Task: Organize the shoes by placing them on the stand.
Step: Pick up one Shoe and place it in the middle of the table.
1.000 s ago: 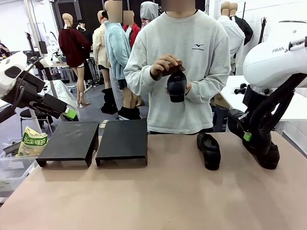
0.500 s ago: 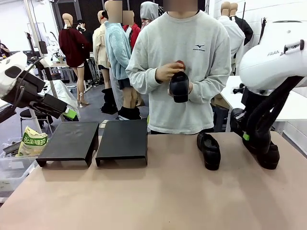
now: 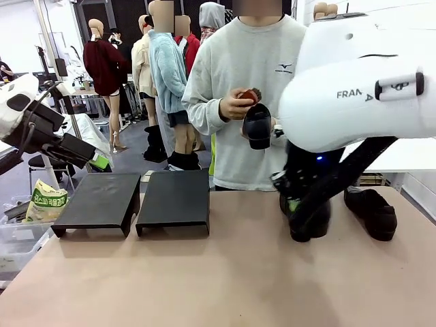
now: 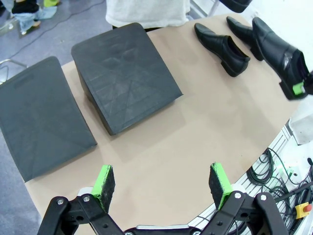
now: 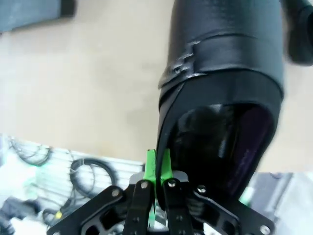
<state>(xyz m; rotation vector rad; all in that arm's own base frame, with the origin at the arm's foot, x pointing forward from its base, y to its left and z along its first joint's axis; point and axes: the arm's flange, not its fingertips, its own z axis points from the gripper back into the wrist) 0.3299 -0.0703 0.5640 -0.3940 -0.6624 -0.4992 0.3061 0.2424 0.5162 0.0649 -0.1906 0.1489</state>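
Black shoe (image 5: 222,63) hangs pinched by its rim in the right pincer (image 5: 157,166).

the pale brown counter (image 3: 225,279) carries two low black stands, one stand (image 3: 95,201) at its far left and the other stand (image 3: 174,199) just beside it, a narrow gap between. well apart, toward the right, two glossy black shoes lie soles down, one shoe (image 4: 218,41) close beside a second shoe (image 4: 239,30).

The letters "FRAN" are read on the white right arm (image 3: 368,75), above its gripper (image 3: 294,206); the sweater logo (image 3: 281,68) is illegible.
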